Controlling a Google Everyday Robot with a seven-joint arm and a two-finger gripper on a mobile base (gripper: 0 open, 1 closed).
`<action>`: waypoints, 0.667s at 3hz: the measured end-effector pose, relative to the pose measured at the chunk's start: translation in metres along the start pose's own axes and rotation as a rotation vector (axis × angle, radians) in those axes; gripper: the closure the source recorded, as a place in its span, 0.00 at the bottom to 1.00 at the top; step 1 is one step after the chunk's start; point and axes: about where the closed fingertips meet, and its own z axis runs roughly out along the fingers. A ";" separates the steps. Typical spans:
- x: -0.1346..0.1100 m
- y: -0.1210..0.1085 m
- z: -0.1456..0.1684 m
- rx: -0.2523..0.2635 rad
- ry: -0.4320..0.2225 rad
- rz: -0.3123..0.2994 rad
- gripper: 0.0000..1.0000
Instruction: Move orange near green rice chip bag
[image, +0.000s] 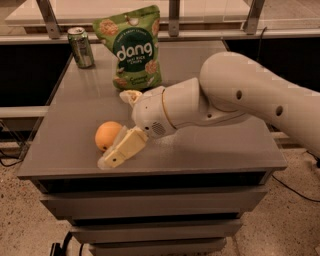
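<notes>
Orange (106, 135): resting on grey table (210, 150), front-left area, near front edge. Apart from bag (134, 47); not yet placed beside it.

Bag: upright at rear centre of table. Green pouch, white "dang" lettering on dark circle, facing camera.

Can (80, 47): upright at rear-left corner, left of bag, not touching it.

Gripper (116, 154): low over table top, just right of and in front of orange, angled down-left toward front edge. Cream-coloured; overlaps orange's right side in camera view. Contact with orange: not determinable. Released or clenched: open, not clenched.

Arm (235, 95): white, entering from right edge, reaching across table. Wrist housing between bag and orange, its upper end close to bag's lower edge.
</notes>
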 end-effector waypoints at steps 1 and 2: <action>0.011 0.002 0.017 -0.023 0.000 0.015 0.00; 0.019 0.004 0.033 -0.047 0.004 0.025 0.18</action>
